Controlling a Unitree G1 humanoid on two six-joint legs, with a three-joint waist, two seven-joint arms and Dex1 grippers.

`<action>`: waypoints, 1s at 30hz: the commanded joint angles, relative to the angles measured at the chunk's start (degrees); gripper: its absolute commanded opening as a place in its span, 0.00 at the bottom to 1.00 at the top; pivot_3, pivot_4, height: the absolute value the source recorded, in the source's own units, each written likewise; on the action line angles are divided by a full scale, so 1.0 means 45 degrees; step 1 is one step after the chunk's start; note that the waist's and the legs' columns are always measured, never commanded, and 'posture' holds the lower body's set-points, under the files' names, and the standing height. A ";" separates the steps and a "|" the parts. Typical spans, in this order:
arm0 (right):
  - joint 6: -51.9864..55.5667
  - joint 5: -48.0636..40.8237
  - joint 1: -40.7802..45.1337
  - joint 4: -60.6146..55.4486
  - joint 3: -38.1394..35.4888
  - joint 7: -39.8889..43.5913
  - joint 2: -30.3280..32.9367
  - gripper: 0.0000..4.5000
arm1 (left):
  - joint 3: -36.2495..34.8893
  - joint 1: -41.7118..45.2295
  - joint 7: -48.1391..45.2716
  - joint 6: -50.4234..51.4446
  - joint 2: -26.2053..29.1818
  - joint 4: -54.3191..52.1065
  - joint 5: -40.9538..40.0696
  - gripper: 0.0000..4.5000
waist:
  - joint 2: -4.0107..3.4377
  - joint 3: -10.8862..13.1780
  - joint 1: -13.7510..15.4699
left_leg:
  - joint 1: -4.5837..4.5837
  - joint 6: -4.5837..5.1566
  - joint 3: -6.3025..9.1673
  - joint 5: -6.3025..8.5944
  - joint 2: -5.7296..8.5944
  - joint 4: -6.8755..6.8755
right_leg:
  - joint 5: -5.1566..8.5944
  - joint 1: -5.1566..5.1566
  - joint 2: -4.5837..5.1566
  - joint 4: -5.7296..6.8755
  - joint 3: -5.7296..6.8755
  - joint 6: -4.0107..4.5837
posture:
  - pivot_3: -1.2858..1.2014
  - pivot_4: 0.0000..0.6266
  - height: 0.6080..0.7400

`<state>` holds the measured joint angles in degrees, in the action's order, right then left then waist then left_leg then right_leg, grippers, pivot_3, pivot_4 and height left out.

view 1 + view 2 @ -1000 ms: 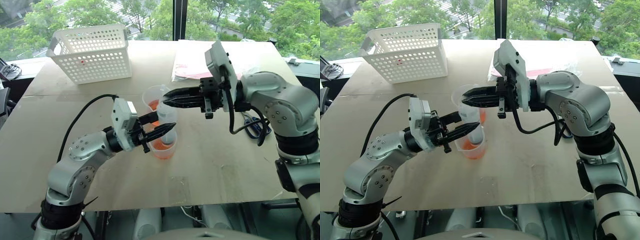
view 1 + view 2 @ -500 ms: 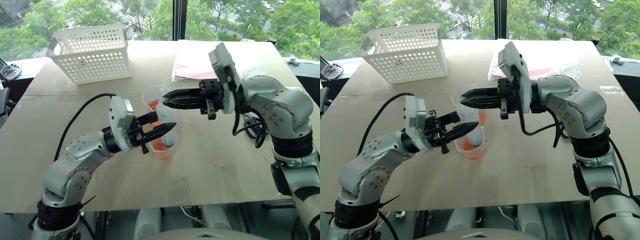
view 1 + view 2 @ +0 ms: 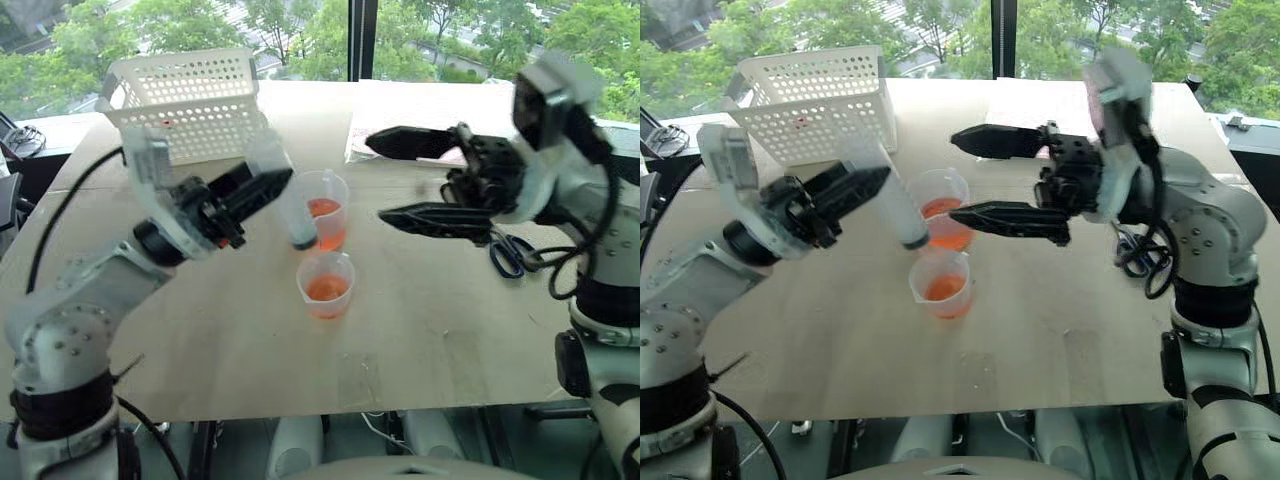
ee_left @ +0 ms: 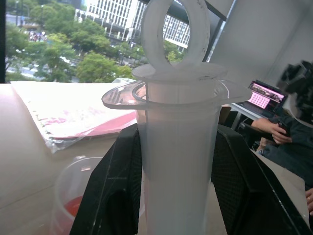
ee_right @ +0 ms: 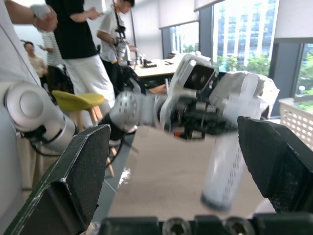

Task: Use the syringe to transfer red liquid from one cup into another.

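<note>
Silver-grey jointed arms, black cables, black two-fingered left pincer

I am looking at a table showing as matt, pale wood-like board, smooth and barely reflecting. Standing on that table, the two cups are reading as thin clear plastic, glossy at the rims, with the red liquid glowing translucent orange inside them. Above the table, the syringe is appearing as frosted, semi-clear plastic with a smooth barrel and ring handle. At the table's far left corner, the basket is looking like white perforated plastic, matt. The left gripper and right gripper are showing matt black fingers with finely textured pads, on arms of smooth, satin silver-grey metal.
</note>
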<state>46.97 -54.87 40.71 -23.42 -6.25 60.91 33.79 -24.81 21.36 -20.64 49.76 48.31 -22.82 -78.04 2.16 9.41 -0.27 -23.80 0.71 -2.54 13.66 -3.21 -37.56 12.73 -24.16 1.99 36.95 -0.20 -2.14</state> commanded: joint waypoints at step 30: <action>-0.3086 0.2473 -0.8715 -0.3662 -0.1567 -0.0878 0.3034 1.00 | 1.0668 1.0404 -1.1326 -0.0686 0.0671 1.8013 1.4457 0.82 | 0.0016 0.0020 0.0181 | -0.0007 -0.0001 -0.0040 0.0001 0.0016 0.0000 | 0.0006 -0.0011 -0.0014 -0.0013 -0.0042 -0.0001 | 0.52 0.24 1.00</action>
<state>34.87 -44.03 1.54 -38.04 -11.27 57.63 47.13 26.35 66.26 -70.70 47.24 49.57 58.65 -14.18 2.23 9.50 0.54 -23.84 0.71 -2.71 13.66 -3.14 -37.56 12.76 -24.21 1.93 36.89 -0.39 -2.14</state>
